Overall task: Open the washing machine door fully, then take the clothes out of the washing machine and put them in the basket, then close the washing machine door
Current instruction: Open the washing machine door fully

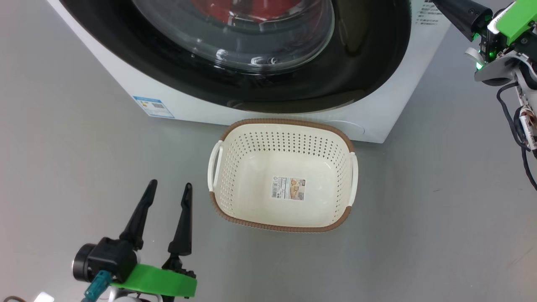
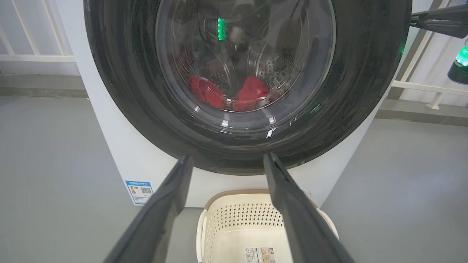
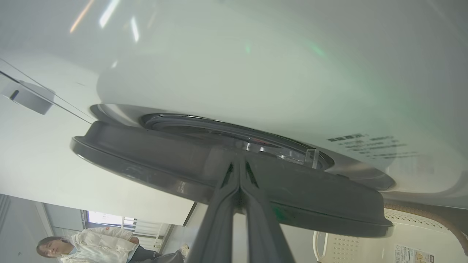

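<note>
The washing machine [image 1: 379, 111] fills the top of the head view. Its door [image 1: 369, 50] has a glossy black rim and a clear glass bowl. Red clothes [image 2: 248, 93] lie in the drum behind the glass. The cream basket [image 1: 285, 122] stands on the floor right in front of the machine, with nothing in it but a sticker. My left gripper [image 1: 170, 184] is open, low and left of the basket. My right gripper [image 3: 239, 162] is shut, its tips against the door's rim [image 3: 182, 160], where a narrow gap to the white front shows.
Grey floor lies open on both sides of the machine. A blue label [image 1: 153, 107] marks the machine's lower left corner. White railings [image 2: 36, 56] stand behind it. A person [image 3: 84, 244] in a pale jacket is far off in the right wrist view.
</note>
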Robot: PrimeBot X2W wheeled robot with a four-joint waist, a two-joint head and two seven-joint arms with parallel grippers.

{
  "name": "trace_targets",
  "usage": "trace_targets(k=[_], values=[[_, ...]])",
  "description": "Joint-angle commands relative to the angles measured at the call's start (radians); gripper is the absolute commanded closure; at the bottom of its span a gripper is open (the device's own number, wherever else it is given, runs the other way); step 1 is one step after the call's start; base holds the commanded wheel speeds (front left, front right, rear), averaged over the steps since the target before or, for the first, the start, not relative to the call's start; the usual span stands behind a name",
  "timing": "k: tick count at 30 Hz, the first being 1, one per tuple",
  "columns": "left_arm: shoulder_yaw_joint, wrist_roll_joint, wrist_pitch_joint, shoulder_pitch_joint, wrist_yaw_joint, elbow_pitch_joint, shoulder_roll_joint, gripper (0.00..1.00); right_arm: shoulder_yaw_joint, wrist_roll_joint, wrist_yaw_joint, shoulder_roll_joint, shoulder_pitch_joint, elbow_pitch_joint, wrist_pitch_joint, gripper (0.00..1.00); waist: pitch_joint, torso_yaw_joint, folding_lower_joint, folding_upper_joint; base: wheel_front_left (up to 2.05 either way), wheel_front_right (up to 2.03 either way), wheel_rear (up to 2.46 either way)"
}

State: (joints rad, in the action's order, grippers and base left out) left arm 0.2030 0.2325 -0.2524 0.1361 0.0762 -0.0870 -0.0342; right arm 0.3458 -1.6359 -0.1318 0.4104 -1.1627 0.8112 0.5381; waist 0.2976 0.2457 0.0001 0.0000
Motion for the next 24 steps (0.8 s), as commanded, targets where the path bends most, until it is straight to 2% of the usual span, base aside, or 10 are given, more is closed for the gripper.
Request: trace_targets(k=[1,14,24], values=[[-0.026,0.008,-0.009,0.031,0.008,0.027,-0.016,0.00,0.002,-0.014,0.001,-0.013,-0.027,-0.010,0.019,1.00,0.009,0.009,-0.0001,0.0000,0.00,0.00,0.00],[0.010,0.016,-0.009,0.069,0.010,0.035,-0.016,0.00,0.003,-0.018,0.001,-0.024,-0.131,0.079,0.114,1.00,0.056,0.042,-0.0001,0.0000,0.00,0.00,0.00],[0.022,0.020,-0.009,0.077,0.002,0.032,-0.016,0.00,0.013,-0.013,0.001,-0.036,-0.122,0.089,0.163,1.00,0.047,0.049,-0.0001,0.0000,0.00,0.00,0.00]])
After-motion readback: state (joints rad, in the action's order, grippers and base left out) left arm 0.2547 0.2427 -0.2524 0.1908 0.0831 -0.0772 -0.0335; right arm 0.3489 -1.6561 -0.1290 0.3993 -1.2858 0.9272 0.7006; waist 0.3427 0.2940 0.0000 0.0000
